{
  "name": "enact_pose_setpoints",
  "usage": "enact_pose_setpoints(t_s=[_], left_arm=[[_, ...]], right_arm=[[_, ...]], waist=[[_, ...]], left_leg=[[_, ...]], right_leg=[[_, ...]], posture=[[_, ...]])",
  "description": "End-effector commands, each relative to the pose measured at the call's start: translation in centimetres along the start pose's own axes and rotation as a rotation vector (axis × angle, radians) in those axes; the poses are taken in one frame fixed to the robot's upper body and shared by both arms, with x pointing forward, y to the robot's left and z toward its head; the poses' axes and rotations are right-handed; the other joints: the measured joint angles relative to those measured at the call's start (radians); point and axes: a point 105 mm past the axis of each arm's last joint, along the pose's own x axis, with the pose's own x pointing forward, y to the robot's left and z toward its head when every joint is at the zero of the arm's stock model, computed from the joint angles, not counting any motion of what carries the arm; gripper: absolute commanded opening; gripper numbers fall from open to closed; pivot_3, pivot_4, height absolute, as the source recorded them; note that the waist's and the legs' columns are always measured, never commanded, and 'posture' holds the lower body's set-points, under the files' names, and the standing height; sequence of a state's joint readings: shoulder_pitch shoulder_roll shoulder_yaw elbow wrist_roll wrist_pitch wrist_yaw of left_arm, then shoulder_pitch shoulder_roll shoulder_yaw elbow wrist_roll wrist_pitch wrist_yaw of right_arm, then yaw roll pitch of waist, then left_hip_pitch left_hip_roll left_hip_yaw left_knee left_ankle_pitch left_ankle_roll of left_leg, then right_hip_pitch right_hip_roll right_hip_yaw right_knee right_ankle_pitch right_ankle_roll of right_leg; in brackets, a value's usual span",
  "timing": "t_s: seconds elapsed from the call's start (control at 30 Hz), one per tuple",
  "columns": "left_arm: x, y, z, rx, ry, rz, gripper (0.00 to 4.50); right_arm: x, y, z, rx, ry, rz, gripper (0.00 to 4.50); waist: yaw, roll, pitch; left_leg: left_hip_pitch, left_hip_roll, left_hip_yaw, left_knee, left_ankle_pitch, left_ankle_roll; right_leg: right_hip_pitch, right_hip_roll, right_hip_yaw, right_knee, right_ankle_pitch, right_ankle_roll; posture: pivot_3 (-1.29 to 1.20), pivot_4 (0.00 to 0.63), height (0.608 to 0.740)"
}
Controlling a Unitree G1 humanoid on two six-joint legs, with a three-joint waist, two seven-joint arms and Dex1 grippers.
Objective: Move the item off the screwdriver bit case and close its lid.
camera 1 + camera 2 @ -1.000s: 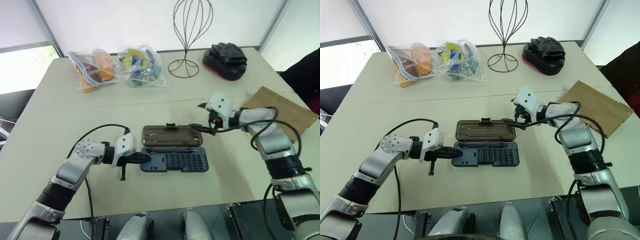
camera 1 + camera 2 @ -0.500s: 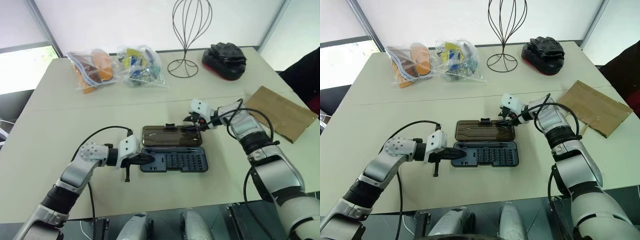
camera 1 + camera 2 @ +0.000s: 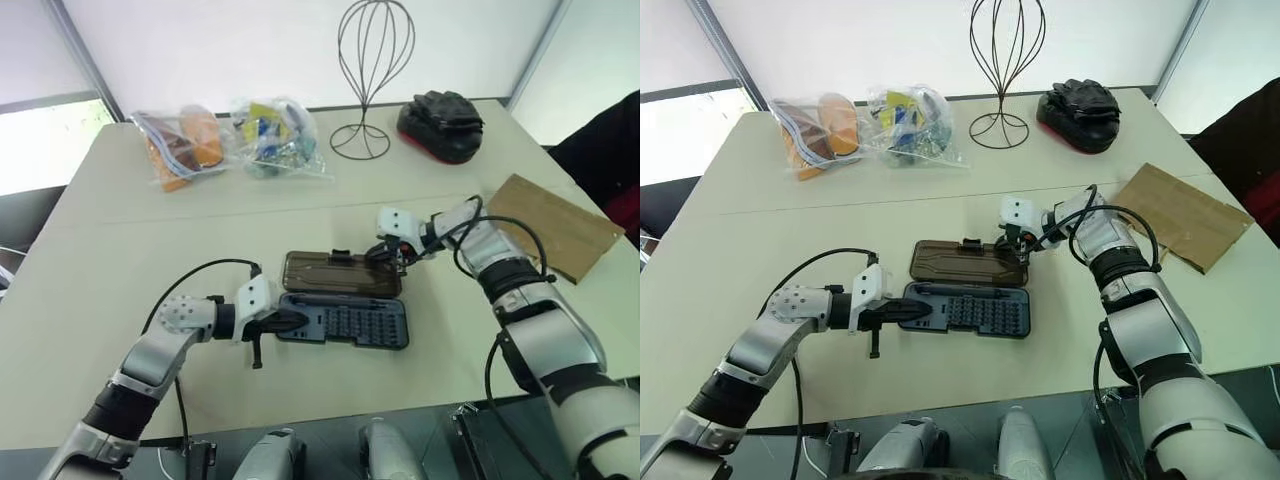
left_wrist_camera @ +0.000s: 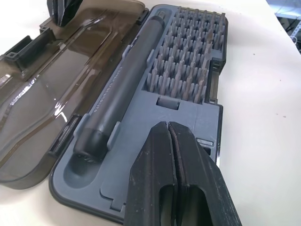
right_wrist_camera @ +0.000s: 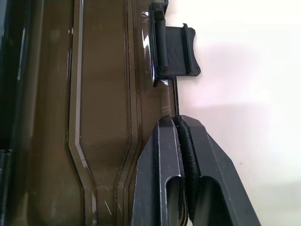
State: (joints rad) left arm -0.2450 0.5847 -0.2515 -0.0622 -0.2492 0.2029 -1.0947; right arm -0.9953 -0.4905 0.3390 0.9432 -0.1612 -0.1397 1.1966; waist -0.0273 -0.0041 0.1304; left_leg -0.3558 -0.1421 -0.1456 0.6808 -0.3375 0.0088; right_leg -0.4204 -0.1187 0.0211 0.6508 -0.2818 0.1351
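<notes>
Your kraft paper bag (image 3: 549,223) already lies off the case by the table's right edge. The screwdriver bit case (image 3: 343,322) sits open mid-table. Your right hand (image 5: 178,129) is clenched on the lid (image 3: 335,273) rim beside the latch; left hand (image 4: 170,155) clenched, empty, over the base. Swinging the lid shut remains.

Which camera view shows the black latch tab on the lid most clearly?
The right wrist view: the latch tab is close, on the lid's far edge, beyond the right gripper's shut fingers. Both eye views show it as a small dark bump. The left wrist view shows it at an angle.
</notes>
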Motion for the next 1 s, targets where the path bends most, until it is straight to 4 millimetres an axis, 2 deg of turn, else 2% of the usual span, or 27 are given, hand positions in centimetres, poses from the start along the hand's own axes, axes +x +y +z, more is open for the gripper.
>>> enact_pose_setpoints(t_s=[0.03,0.13,0.23,0.4,0.57,0.83,0.9,1.0], left_arm=[[0.0,-0.7,-2.3,-0.065,0.068,-0.013,0.0],[0.0,-0.7,-2.4,-0.068,0.067,-0.015,0.0],[0.1,-0.5,-2.3,-0.072,0.062,-0.015,0.0],[0.2,0.2,-1.2,-0.112,0.0,0.007,0.0],[-0.2,0.4,1.9,-0.197,-0.134,0.015,0.0],[-2.4,0.6,7.3,-0.306,-0.317,0.024,0.0],[-3.2,1.3,8.9,-0.314,-0.382,0.053,0.0],[-5.1,5.7,10.2,-0.338,-0.487,0.251,0.0]], right_arm=[[-2.3,-3.0,2.4,-0.163,-0.048,-0.215,0.03],[-4.0,-3.6,3.9,-0.255,-0.084,-0.298,0.03],[-5.7,-2.9,5.4,-0.338,-0.116,-0.363,0.03],[-5.8,-0.5,6.1,-0.366,-0.133,-0.375,0.03],[-5.1,-0.1,5.5,-0.359,-0.124,-0.382,0.03],[-4.9,-0.2,5.3,-0.38,-0.126,-0.376,0.03],[-4.8,-0.1,5.3,-0.388,-0.126,-0.368,0.03],[-4.9,-0.1,5.3,-0.398,-0.127,-0.369,0.03]], waist=[[0.0,0.0,0.0],[0.008,0.001,0.0],[0.021,0.001,0.001],[0.022,0.001,0.001],[0.015,0.001,0.001],[0.011,0.001,0.001],[0.012,0.001,0.001],[0.017,0.0,0.001]], left_leg=[[0.0,0.0,0.0,0.0,0.0,0.0],[-0.001,0.0,0.0,0.001,0.0,0.0],[-0.002,0.0,0.0,0.001,0.0,0.0],[-0.003,-0.001,-0.001,0.001,0.0,0.0],[-0.004,-0.001,-0.001,0.001,0.0,0.0],[-0.014,0.0,-0.001,0.001,0.0,0.0],[-0.014,0.0,-0.001,0.002,0.0,0.0],[-0.014,0.0,-0.001,0.002,0.0,0.0]], right_leg=[[0.0,0.0,0.0,0.0,0.0,0.0],[-0.001,0.0,0.0,0.001,0.0,0.0],[-0.002,0.0,0.0,0.001,0.0,0.0],[-0.003,0.0,0.0,0.001,0.0,0.0],[-0.004,0.0,0.0,0.001,0.0,0.0],[-0.013,0.0,0.0,0.001,0.0,0.0],[-0.013,0.0,0.0,0.001,0.0,0.0],[-0.013,0.0,0.0,0.001,0.0,0.0]], posture=[[0.0,0.15,0.74],[0.0,0.15,0.74],[0.0,0.15,0.74],[0.0,0.15,0.74],[0.0,0.15,0.74],[0.0,0.15,0.74],[0.0,0.15,0.74],[0.0,0.15,0.74]])
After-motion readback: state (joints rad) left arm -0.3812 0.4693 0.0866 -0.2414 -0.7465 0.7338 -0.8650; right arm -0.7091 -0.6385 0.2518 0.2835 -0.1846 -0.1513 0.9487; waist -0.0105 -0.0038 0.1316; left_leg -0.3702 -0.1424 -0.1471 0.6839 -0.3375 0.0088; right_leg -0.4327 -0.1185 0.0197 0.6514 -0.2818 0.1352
